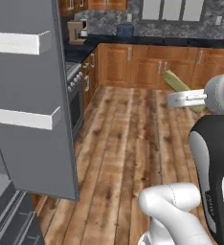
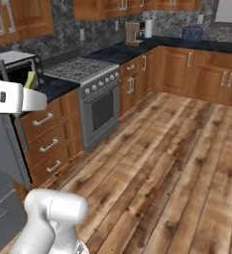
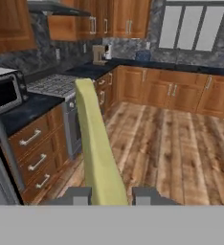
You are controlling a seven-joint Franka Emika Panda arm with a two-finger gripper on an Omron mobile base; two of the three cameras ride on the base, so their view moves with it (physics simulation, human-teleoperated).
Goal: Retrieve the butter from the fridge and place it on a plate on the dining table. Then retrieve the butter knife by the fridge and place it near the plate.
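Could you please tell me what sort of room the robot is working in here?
A rendered home kitchen, it seems: a stove with an oven below, wooden cabinets under dark counters, and a microwave.

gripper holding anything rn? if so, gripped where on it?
Yes: the gripper is shut on the pale yellow-green butter stick, pinched at one end; the rest juts out beyond the fingertips.

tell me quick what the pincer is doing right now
Pincer: closed on the butter, held up above the wooden floor.

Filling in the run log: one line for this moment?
gripper: shut on butter | fridge: door open | butter: carried over floor
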